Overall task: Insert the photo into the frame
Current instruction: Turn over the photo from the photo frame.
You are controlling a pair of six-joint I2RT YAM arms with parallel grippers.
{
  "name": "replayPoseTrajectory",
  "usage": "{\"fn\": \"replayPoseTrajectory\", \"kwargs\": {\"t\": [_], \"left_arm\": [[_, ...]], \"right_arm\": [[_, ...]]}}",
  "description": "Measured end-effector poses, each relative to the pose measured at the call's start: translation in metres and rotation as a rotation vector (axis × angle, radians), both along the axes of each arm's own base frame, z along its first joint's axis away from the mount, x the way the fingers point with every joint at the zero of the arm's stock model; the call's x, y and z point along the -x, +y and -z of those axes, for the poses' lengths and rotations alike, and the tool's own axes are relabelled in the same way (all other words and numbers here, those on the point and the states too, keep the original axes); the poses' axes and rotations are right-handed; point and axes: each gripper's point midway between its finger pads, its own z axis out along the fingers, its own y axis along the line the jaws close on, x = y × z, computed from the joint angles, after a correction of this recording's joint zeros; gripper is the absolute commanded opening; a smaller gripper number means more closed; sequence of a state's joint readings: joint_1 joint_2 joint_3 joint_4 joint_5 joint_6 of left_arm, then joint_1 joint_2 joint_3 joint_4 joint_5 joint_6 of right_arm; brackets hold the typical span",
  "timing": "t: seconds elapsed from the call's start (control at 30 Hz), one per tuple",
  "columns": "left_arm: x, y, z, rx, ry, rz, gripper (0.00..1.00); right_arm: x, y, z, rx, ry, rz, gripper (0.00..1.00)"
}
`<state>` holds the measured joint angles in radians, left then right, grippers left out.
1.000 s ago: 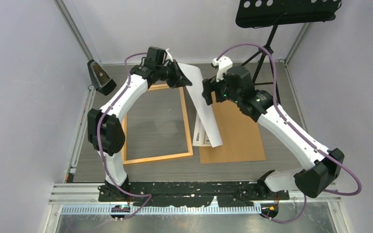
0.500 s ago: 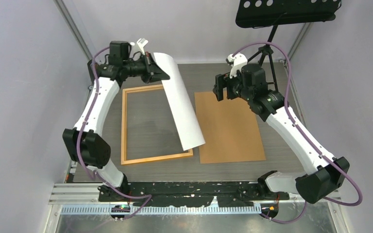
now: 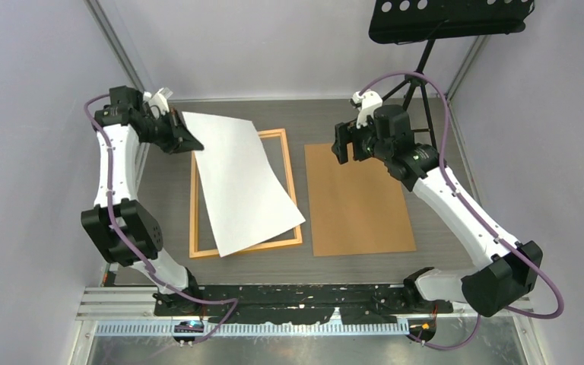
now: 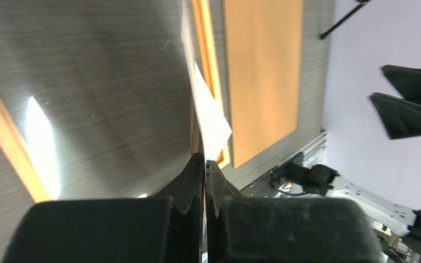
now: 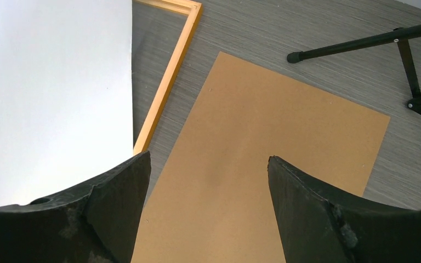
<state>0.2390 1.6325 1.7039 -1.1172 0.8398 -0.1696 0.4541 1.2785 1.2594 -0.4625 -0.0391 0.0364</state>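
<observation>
The photo (image 3: 242, 186) hangs white side up, slanted over the frame (image 3: 195, 205), and its near corner overhangs the frame's near rail. My left gripper (image 3: 192, 143) is shut on the photo's far left corner. In the left wrist view the sheet (image 4: 211, 118) runs edge-on out of the closed tips of the left gripper (image 4: 204, 161). The printed side is hidden. My right gripper (image 3: 342, 144) hangs open and holds nothing, over the far left part of the brown backing board (image 3: 357, 201). In its wrist view the right gripper (image 5: 208, 164) is above the board (image 5: 263, 137), with the photo (image 5: 49, 93) and a frame rail (image 5: 167, 82) to the left.
A black music stand (image 3: 449, 19) reaches over the back right, and its tripod legs (image 5: 362, 41) stand on the table just beyond the board. Purple-grey walls close in the table on three sides.
The left gripper has swung to the back left corner with the photo. The sheet went from hanging curled over the table's middle to hanging over the frame. The right gripper drew back slightly.
</observation>
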Motion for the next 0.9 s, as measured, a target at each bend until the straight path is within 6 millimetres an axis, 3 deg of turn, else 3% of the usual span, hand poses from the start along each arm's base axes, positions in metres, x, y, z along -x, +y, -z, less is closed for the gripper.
{"fn": "replayPoseTrajectory", "kwargs": {"t": [0.2,0.33,0.53,0.9], "left_arm": [[0.004,0.02,0.066,-0.114,0.144,0.011,0.0],[-0.001,0.037,0.1,-0.203,0.206,0.017,0.0],[-0.022,0.065,0.125,-0.336,0.223,0.033,0.0],[-0.048,0.095,0.145,-0.525,0.201,0.102,0.0]], "right_arm": [[-0.001,0.005,0.012,-0.002,0.022,-0.018,0.84],[0.0,0.007,0.021,-0.003,0.042,-0.029,0.84],[0.003,0.008,0.03,-0.001,0.059,-0.037,0.84],[0.003,0.01,0.032,-0.01,0.06,-0.046,0.83]]}}
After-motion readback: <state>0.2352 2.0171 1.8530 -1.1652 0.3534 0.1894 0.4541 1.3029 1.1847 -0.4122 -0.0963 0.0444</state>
